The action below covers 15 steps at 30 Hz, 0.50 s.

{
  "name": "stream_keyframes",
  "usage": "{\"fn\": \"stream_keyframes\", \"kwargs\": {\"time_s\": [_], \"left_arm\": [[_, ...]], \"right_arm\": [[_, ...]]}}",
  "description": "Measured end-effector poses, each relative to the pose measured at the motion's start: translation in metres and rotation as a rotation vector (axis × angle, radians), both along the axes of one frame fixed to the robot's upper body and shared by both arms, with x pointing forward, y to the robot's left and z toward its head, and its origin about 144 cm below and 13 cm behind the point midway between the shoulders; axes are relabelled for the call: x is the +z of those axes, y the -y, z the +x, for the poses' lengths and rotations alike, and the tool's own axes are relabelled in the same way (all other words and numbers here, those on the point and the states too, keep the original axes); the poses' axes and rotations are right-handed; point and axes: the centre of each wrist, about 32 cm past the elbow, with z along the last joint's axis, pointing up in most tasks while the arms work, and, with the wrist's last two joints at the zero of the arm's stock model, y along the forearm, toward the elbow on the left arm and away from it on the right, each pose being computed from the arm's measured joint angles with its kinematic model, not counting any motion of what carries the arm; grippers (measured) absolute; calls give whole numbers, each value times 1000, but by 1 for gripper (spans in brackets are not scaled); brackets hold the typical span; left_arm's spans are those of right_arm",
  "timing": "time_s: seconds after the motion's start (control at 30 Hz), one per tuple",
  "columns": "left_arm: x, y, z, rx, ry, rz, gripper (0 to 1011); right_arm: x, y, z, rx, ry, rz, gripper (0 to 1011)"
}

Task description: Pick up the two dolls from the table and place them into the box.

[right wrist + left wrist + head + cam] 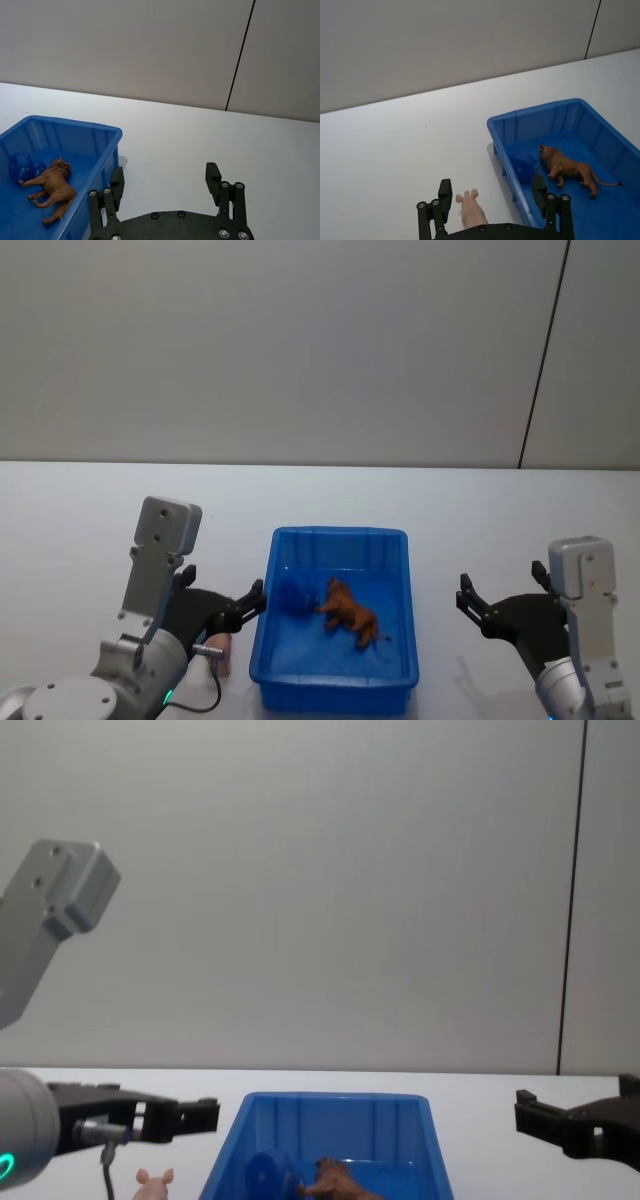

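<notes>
The brown plastic lion doll (350, 615) with a shaggy mane and a thin tail is inside the bright blue plastic box (340, 533). It lies low in the middle of the head view, on the box floor. A dark blue round ball (293, 595) sits right by the lion's head, so close that they seem to touch. The box is a long shape with smooth sloping walls and a thick rim.

The small pale pink pig doll (220, 652) with two little ears is not in the box. It sits on the flat white table (80, 520), just beside the box's left wall, at the lower left of the head view. It looks smooth and soft in shape.

The left gripper (245, 608) is black and hangs right over the pig. In the left wrist view its two fingers (445, 192) are spread wide, with the pig (471, 210) between them, and they do not touch it.

The right gripper (470, 605) is black too and hangs over the bare table at the lower right of the head view, apart from the box. Its fingers (212, 172) are spread wide and hold nothing.
</notes>
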Motion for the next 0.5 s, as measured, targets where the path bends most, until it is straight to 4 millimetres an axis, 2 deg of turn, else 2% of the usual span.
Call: {"fn": "stream_keyframes", "kwargs": {"time_s": [0.5], "left_arm": [[-8,-4,-7,46,-119,16,1001]], "right_arm": [[0,0,0,-1,0,-1,1001]]}}
